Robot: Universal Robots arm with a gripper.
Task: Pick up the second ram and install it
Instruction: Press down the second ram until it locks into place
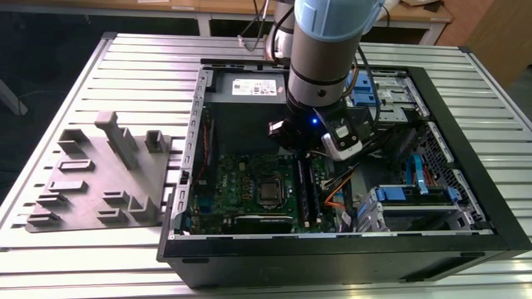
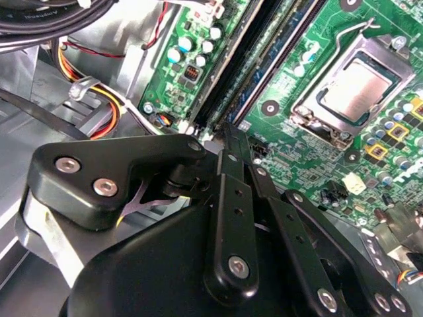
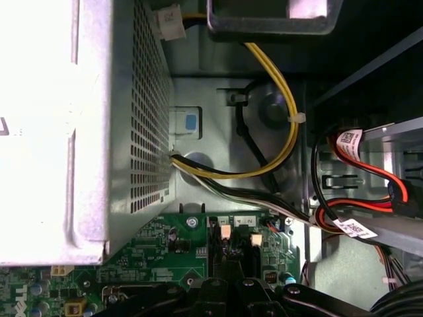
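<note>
Arm: thick silver-grey cylindrical link, pale blue cap at the joint, black ring band lower down. Black wrist section below it carries a small lit blue lamp. A white-and-black module is mounted at the wrist, with dark cables running alongside. Gripper: matte black linkage bars and rounded plates, joined by silver round-head screws; a bare metal bracket sits behind.

A robotics lab: slatted metal bench, open computer case, moulded fixture
</note>
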